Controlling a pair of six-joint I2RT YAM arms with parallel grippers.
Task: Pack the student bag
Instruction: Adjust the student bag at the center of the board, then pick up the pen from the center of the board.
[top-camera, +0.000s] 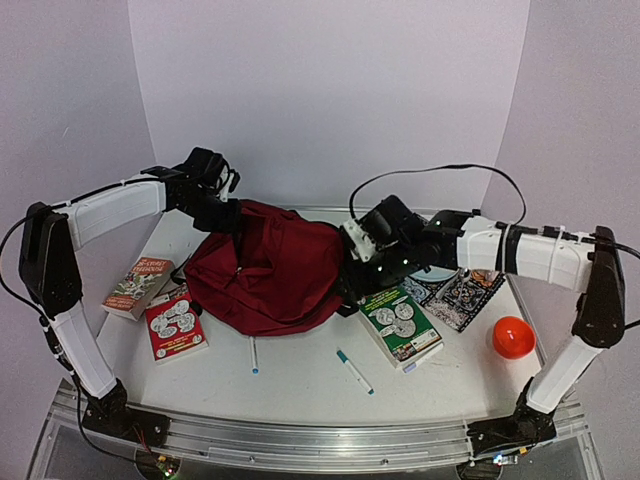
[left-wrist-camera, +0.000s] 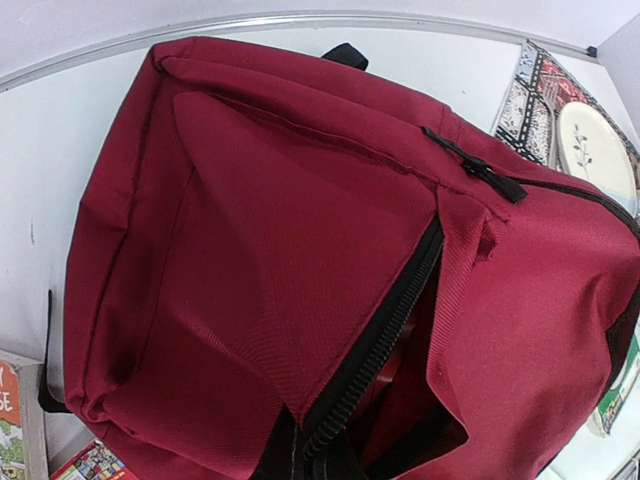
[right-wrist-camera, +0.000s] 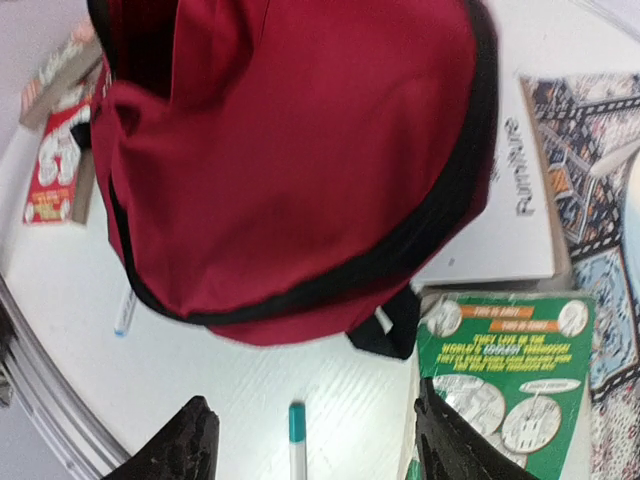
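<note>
White tabletop (top-camera: 300, 385), backed by pale lilac walls, is carrying the following. Item one: the student bag (top-camera: 270, 265), dark red, is lying slumped at mid-table between the two arms. The left wrist view is showing its main zipper (left-wrist-camera: 375, 340) partly parted, with dark lining visible in the gap. Item two: the left gripper (top-camera: 222, 208) is holding the zippered edge of the bag's mouth. Its fingertips are appearing at the bottom of its own camera's view, closed on that edge. Item three: the right gripper (right-wrist-camera: 310, 395) is hovering at the bag's right edge with its fingers spread wide and holding nothing. Items lying outside the bag: a green book (top-camera: 400, 322) just beside its right edge, a red book (top-camera: 175, 322) and an orange-titled book (top-camera: 138, 287) to its left, a patterned cloth (top-camera: 462, 292) further right, a teal pen (top-camera: 354, 371) and a white pen (top-camera: 253, 354) near the front, and an orange bowl (top-camera: 511, 337) well apart at the right. Judged status: the bag is being readied for opening, and packing proper is not yet under way. The next move is calling for the right gripper to go to the teal pen.
</note>
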